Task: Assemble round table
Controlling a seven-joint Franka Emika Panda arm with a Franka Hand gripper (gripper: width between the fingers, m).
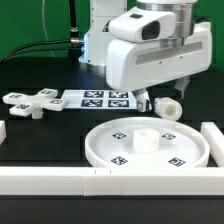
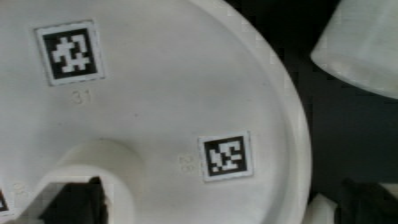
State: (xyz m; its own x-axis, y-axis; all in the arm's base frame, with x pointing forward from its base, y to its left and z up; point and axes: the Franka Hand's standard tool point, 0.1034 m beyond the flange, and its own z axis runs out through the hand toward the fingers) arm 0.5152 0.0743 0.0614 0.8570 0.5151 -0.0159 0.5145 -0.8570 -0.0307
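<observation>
The large rimmed round disc lies flat at the front of the table with a raised hub in its middle and several tags on it. In the wrist view it fills most of the picture. The short thick post lies just behind the disc, toward the exterior view's right, and shows in the wrist view too. The cross-shaped foot lies at the exterior view's left. My gripper hangs over the disc's far rim, beside the post. Its jaws stand wide apart and hold nothing.
The marker board lies behind the disc. Long white border bars run along the front and the exterior view's right. A short white block sits at the left edge.
</observation>
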